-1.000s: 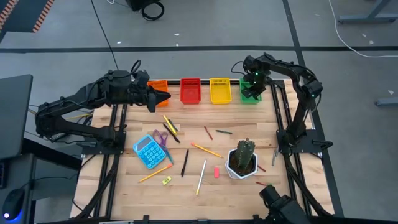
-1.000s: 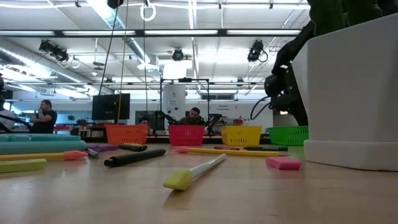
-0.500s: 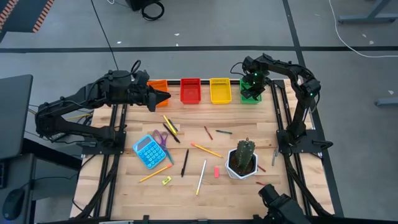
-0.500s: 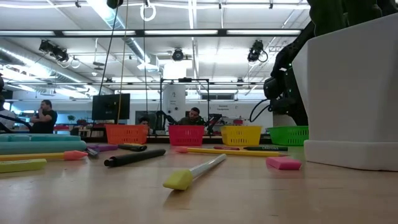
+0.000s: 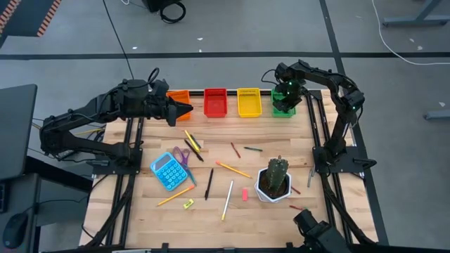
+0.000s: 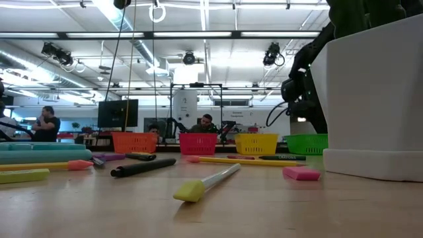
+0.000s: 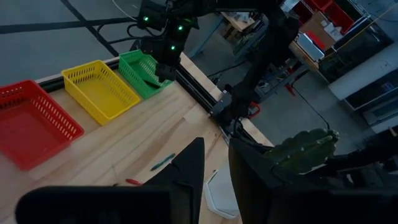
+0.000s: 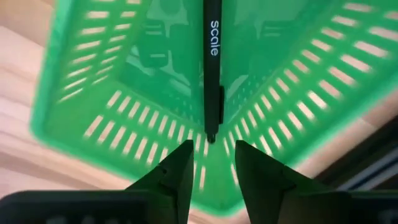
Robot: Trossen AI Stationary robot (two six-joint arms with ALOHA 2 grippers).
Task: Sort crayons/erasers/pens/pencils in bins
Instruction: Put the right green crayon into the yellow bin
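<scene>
Here the right gripper point(image 8: 208, 171) hangs over the green bin point(image 8: 292, 93) at the upper right of the high view, fingers apart, a black pen point(image 8: 212, 68) lying loose inside the bin just ahead of them. The left gripper point(image 5: 184, 109) waits beside the orange bin point(image 5: 179, 94) at upper left, fingers a narrow gap apart, holding nothing.
</scene>
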